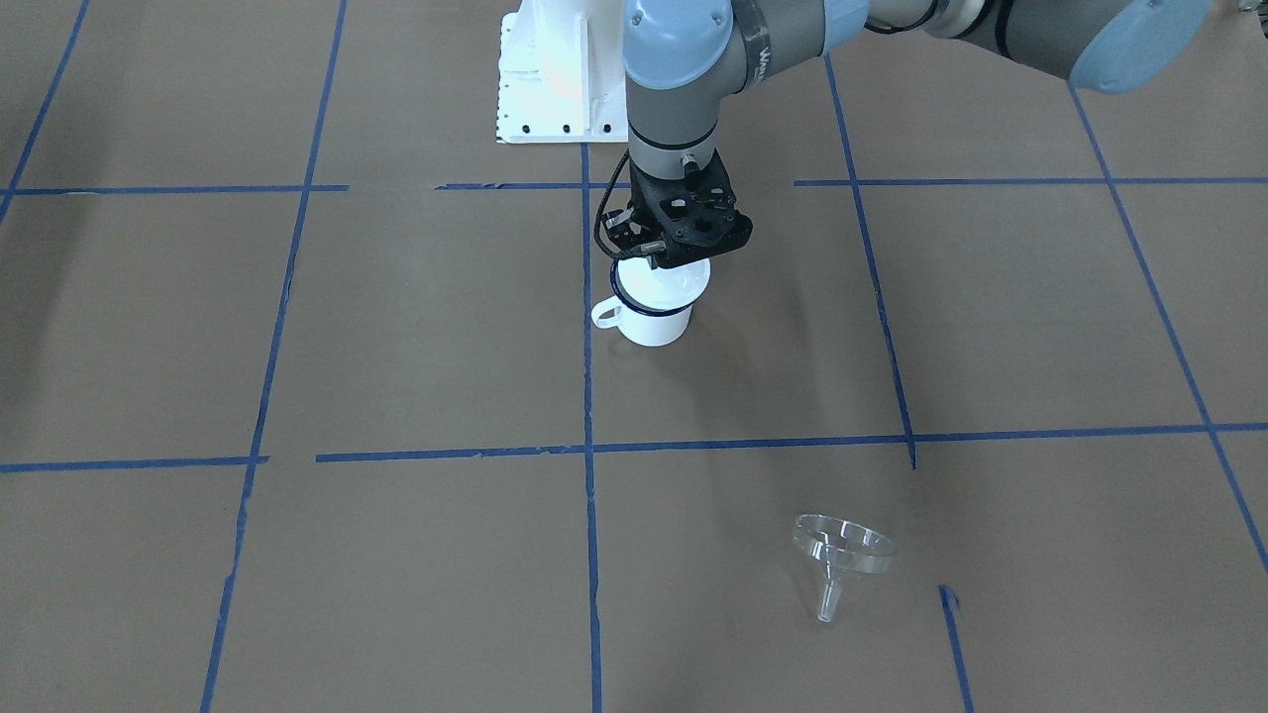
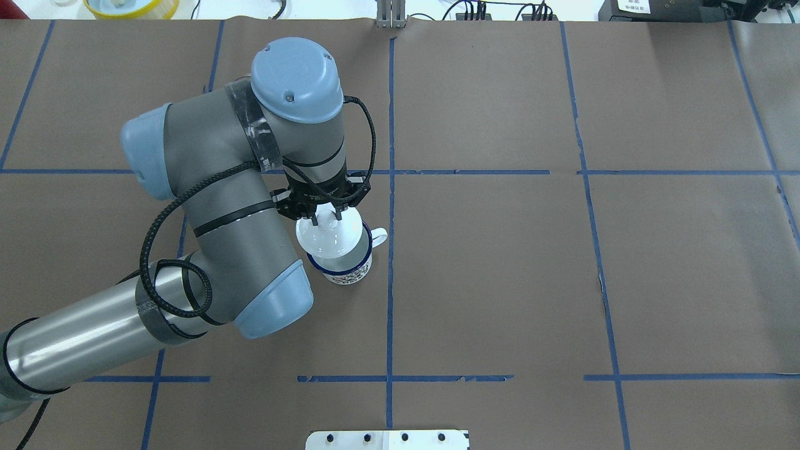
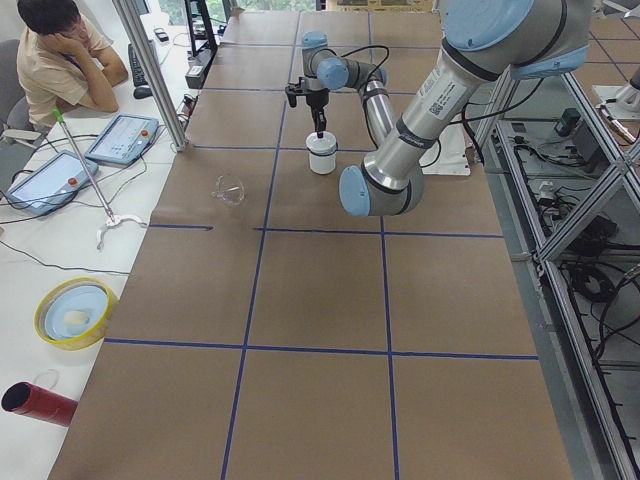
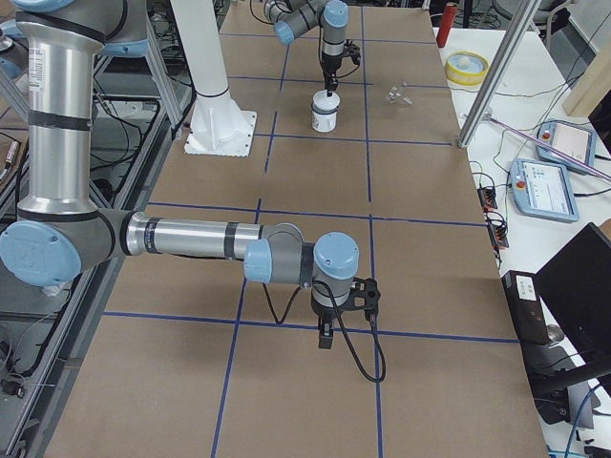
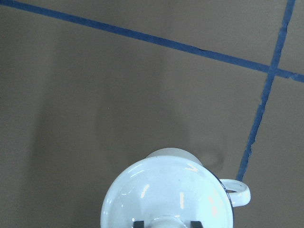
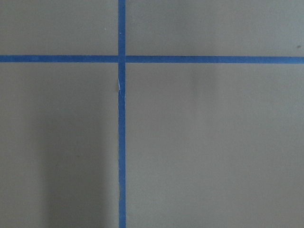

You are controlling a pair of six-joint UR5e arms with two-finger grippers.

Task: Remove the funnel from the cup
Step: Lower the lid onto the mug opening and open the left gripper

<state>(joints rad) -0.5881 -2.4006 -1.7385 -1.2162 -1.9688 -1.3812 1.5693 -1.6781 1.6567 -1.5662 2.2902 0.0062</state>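
- Left gripper (image 1: 664,255), front-facing view: hanging straight down over the cup (image 1: 654,325) and reaching onto the white domed lid (image 1: 676,282) covering its mouth. Funnel (image 1: 842,550) lying on its side on the table (image 1: 396,347), well apart from the cup and toward the operators' edge. Judging the removal itself as already done.
- Overhead view: pinching the lid's knob (image 2: 326,220), jaws narrowed onto it from either side. Gripping there, most likely, as the one part of the dome slim enough to hold. Funnel hidden behind the arm in this view.
- Exterior left view: showing the same grip from afar, the lid sitting at the cup's top. Not telling whether it is resting on the rim or hovering just above. Funnel lying apart, between the cup and the operators' side.
- Exterior right view: right gripper (image 4: 325,341) pointing down over the table near this camera, well apart from cup and funnel, presumably parked out of the way. Cannot tell from here whether it is spread or pressed together.
- Left wrist view: looking down on the dome, with two dark fingertips (image 5: 138,223) flanking the knob at the lower edge. Cup's handle (image 5: 237,192) peeking out beside the lid.
- Right wrist view: showing only brown table and blue tape lines (image 6: 121,142).
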